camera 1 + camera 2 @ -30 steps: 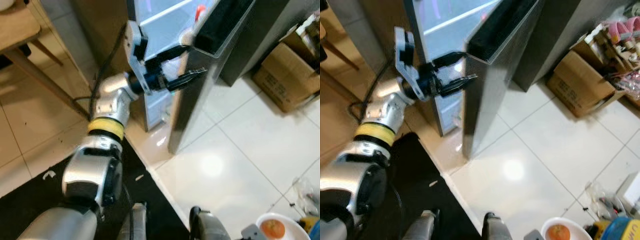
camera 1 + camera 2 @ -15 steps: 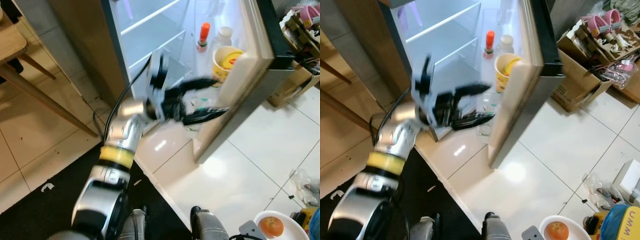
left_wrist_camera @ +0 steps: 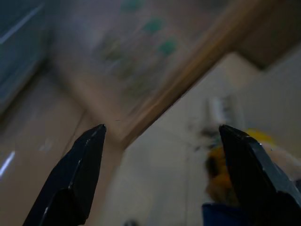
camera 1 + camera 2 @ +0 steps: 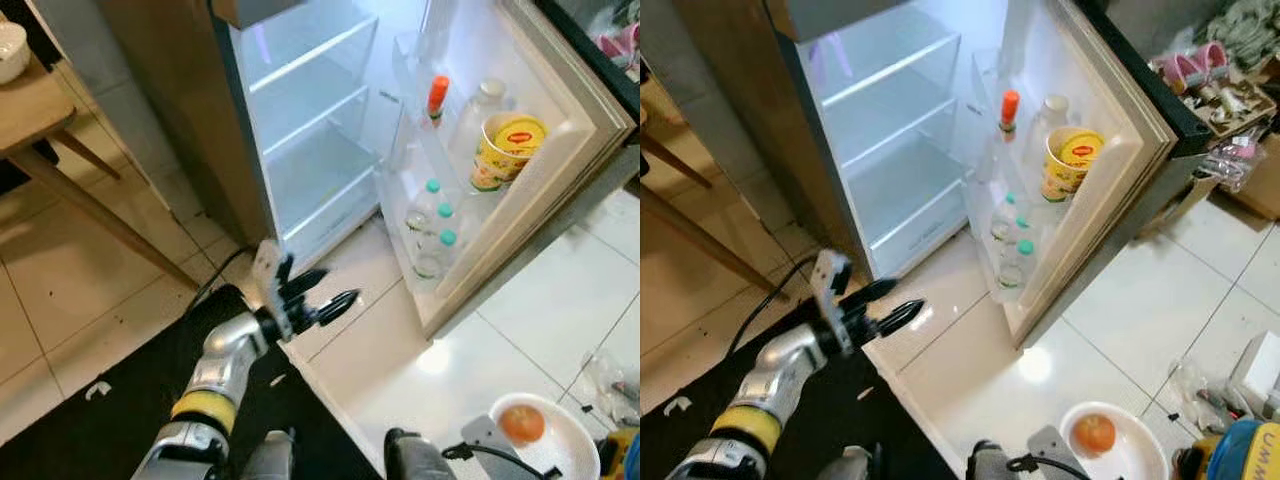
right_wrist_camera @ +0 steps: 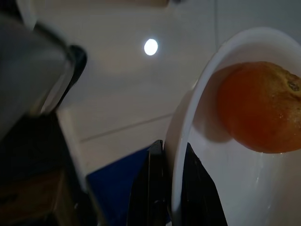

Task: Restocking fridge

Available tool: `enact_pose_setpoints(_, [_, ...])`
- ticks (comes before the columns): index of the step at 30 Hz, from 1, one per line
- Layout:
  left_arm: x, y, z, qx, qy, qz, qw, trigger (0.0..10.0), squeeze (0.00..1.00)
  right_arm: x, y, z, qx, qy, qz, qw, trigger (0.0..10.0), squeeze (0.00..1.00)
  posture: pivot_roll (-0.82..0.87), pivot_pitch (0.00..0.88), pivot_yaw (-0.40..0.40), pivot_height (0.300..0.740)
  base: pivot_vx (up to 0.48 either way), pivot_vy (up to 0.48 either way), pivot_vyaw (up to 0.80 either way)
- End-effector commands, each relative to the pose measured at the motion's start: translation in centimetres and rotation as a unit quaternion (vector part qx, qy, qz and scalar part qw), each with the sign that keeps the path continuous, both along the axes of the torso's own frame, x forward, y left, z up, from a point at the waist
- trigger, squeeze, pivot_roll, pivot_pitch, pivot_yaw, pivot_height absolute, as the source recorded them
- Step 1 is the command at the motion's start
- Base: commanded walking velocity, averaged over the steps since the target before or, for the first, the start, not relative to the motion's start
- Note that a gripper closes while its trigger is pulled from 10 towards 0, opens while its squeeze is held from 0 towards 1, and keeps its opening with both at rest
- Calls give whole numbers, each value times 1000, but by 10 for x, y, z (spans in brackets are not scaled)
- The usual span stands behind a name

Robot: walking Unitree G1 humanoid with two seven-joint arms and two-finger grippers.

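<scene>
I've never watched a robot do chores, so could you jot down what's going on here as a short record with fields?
fridge: door swung wide open, main shelves bare
door shelves: yellow-lidded tub, red-capped bottle, green-capped bottles
left end effector: open, holding nothing, low over the floor in front of the fridge
right end effector: clamped on the rim of a white bowl
bowl contents: one orange fruit
stage: fridge open, fruit not yet inside

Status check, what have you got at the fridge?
Left gripper open, empty, low before open fridge. Right gripper pinching white bowl rim, orange fruit inside. Nothing blocking the shelves.
</scene>
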State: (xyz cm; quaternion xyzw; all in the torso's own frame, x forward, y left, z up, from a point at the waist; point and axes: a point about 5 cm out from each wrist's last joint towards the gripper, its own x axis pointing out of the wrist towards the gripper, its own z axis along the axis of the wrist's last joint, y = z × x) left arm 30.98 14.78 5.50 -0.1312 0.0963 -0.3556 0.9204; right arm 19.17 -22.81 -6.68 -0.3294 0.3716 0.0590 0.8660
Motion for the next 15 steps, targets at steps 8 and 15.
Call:
enact_pose_setpoints(8, [-62, 55, -79, 84, 166, 192, 964, 10000, 0, 16, 19, 6, -27, -24, 104, 994, 10000, 0, -138, 212, 12, 740, 0, 0, 0])
enact_pose_setpoints(15, [-94, 80, -102, 116, 236, 275, 925, 10000, 0, 39, 48, 22, -17, -71, 224, 972, 10000, 0, -132, 198, 6, 740, 0, 0, 0])
